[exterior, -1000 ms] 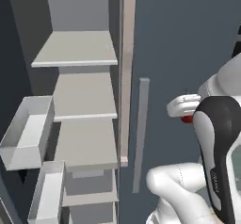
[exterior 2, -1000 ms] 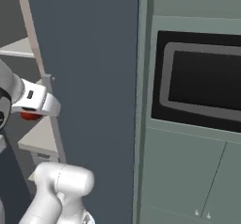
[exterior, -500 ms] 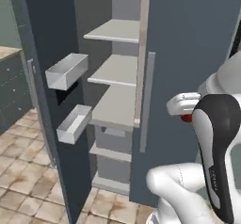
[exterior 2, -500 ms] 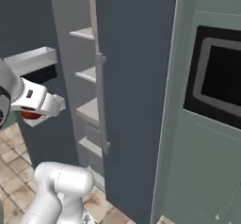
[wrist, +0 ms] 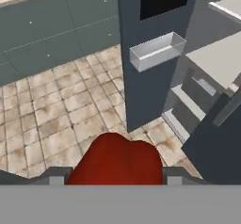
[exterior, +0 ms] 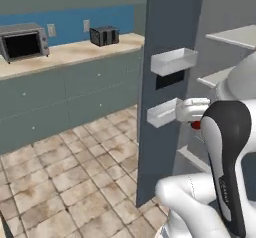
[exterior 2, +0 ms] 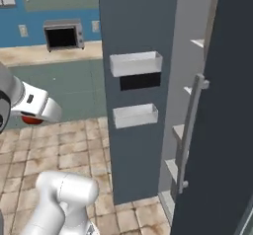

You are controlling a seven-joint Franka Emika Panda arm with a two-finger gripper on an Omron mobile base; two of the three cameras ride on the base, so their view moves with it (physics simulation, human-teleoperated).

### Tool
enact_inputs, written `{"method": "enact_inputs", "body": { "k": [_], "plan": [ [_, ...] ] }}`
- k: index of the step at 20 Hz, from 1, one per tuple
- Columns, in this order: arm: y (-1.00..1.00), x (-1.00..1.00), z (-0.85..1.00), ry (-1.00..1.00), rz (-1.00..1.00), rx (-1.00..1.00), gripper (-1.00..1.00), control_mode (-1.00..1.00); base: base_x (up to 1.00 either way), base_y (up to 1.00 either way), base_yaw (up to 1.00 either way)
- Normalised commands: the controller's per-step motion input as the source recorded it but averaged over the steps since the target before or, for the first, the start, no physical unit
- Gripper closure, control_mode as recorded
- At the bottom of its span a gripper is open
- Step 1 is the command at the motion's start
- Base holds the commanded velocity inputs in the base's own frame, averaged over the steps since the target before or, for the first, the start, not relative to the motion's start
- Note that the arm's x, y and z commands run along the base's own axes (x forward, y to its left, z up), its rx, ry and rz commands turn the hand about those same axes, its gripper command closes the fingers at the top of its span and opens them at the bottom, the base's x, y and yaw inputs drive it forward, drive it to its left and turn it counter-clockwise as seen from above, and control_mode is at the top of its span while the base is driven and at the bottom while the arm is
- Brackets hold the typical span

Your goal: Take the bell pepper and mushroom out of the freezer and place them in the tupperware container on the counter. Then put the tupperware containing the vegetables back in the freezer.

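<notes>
- Tool point(wrist: 110, 178) sat closed around the bell pepper point(wrist: 117, 164), the red lump filling the gap between its tips; from the base cameras only a red sliver showed under the wrist point(exterior: 196, 125), so how deep the hold was, I could not say.
- You were on the carry from the freezer point(exterior 2: 143, 81) to the worktop point(exterior: 65, 52); the pepper was in hand and off every shelf.
- To do this well, you needed to keep the wrist level and the squeeze steady, since a glossy round lump will probably slip if tipped.
- The open freezer door, with its two white door bins point(exterior: 172, 62), stood just beside the arm; you had to swing wide of that edge.
- Tiled floor point(exterior: 65, 177) toward the worktop lay open.
- I could not make out the tupperware container from there.
</notes>
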Motion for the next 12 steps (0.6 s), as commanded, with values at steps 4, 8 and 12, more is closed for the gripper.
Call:
{"method": "enact_inputs", "body": {
  "k": [4,8,12],
  "plan": [
    [0.0,0.0,0.0,0.0,0.0,0.0,1.0,1.0,0.03,0.0,0.97],
    [0.0,0.0,0.0,0.0,0.0,0.0,1.0,1.0,0.54,0.0,0.71],
    [0.0,0.0,0.0,0.0,0.0,0.0,1.0,1.0,1.0,0.0,0.24]
  ]
}}
